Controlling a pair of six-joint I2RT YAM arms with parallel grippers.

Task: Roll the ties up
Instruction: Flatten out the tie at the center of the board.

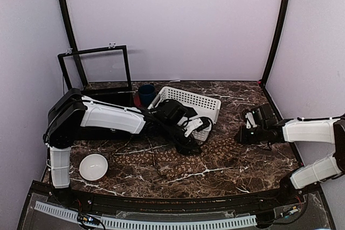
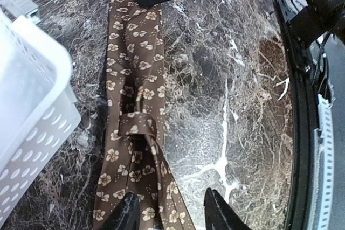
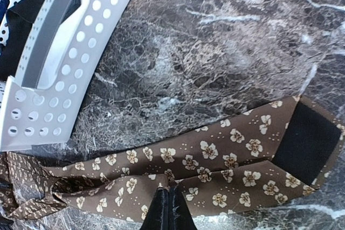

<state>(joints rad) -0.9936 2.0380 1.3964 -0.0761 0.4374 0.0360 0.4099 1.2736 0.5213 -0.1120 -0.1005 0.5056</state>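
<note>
One brown tie (image 1: 215, 148) with tan flowers lies stretched flat on the marble table, running left to right in front of the basket. In the left wrist view the tie (image 2: 135, 74) runs lengthwise with its keeper loop showing. My left gripper (image 2: 171, 216) is open over it; one finger (image 2: 126, 214) is above the cloth, the other above bare marble. In the right wrist view the tie (image 3: 237, 149) lies underside up, black lining at its wide end. My right gripper (image 3: 168, 206) is shut, with its tips on the back seam. I cannot tell whether it pinches cloth.
A white perforated basket (image 1: 207, 102) stands behind the tie and shows in both wrist views (image 2: 27, 79) (image 3: 70, 52). A blue cup (image 1: 145, 92) and a black frame (image 1: 97, 71) stand at the back left. A white bowl (image 1: 93, 166) sits front left.
</note>
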